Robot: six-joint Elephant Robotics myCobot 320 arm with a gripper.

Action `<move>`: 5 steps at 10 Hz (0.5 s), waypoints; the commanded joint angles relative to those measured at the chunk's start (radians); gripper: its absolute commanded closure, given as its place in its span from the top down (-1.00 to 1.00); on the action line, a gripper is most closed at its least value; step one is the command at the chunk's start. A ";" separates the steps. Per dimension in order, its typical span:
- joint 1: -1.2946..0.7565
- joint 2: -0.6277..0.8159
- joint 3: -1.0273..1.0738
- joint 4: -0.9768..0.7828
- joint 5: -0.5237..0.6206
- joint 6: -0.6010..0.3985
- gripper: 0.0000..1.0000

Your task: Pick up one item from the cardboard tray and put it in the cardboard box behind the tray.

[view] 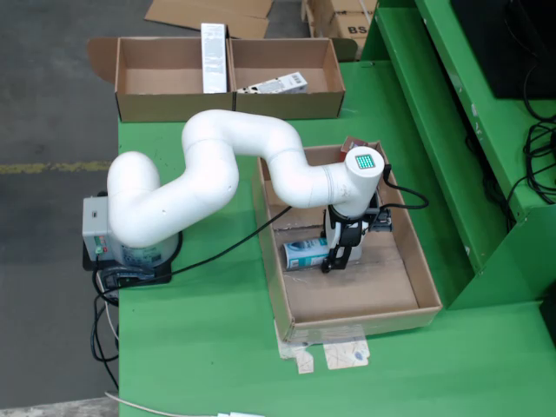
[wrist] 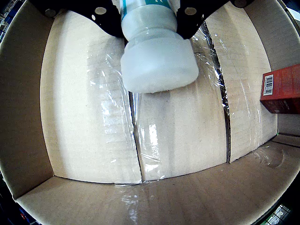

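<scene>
The gripper (view: 340, 257) is clamped on a white-capped bottle (wrist: 158, 56) low inside the cardboard tray (view: 417, 269) at frame centre, so the pick is under way. Next comes lifting clear and carrying to the cardboard box (view: 148, 102) at upper left.

green table (view: 208, 347); tray (view: 417, 278); box (view: 139, 104); arm base (view: 130, 261)

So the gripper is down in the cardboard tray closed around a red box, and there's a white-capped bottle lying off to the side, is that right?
Not quite: it is the other way round. The wrist view shows the gripper shut on the white-capped bottle, while the red box lies off to the side in the cardboard tray.
</scene>
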 commanded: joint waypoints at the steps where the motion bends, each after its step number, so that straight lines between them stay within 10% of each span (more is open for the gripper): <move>1: 0.012 0.010 0.005 0.001 0.021 0.002 -1.00; 5: 0.027 0.084 -0.118 0.069 0.014 -0.008 -1.00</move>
